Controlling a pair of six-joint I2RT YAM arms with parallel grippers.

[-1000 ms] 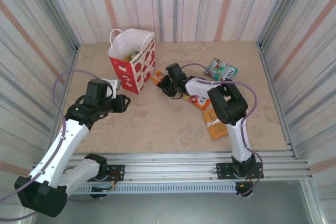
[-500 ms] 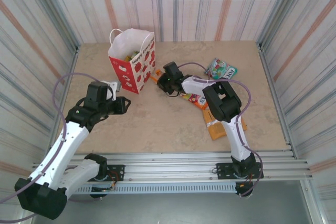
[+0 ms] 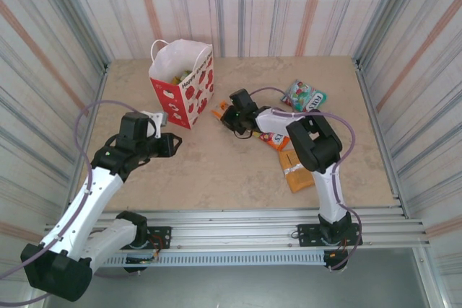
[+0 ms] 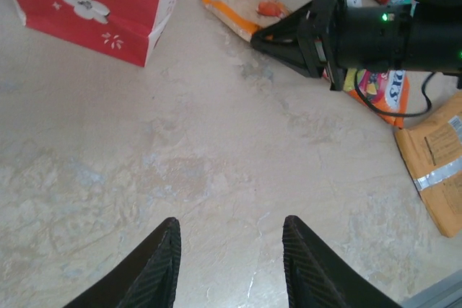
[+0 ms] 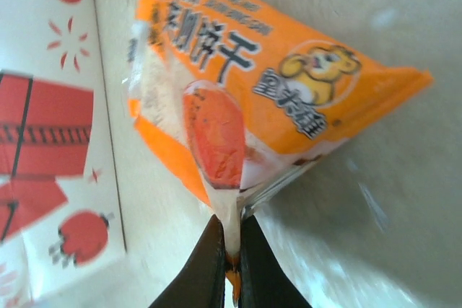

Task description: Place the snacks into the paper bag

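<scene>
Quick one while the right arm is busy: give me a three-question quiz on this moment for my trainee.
1. True or false: the right gripper is shut on an edge of the small orange packet, which lies beside the paper bag.
2. Pick one. The left gripper is: A) open, over the bare table; B) shut on a packet; C) open, inside the paper bag.
3. Fill in: in the top view, the teal packet lies to the ___ of the paper bag.

Key: 1 true; 2 A; 3 right.
</scene>
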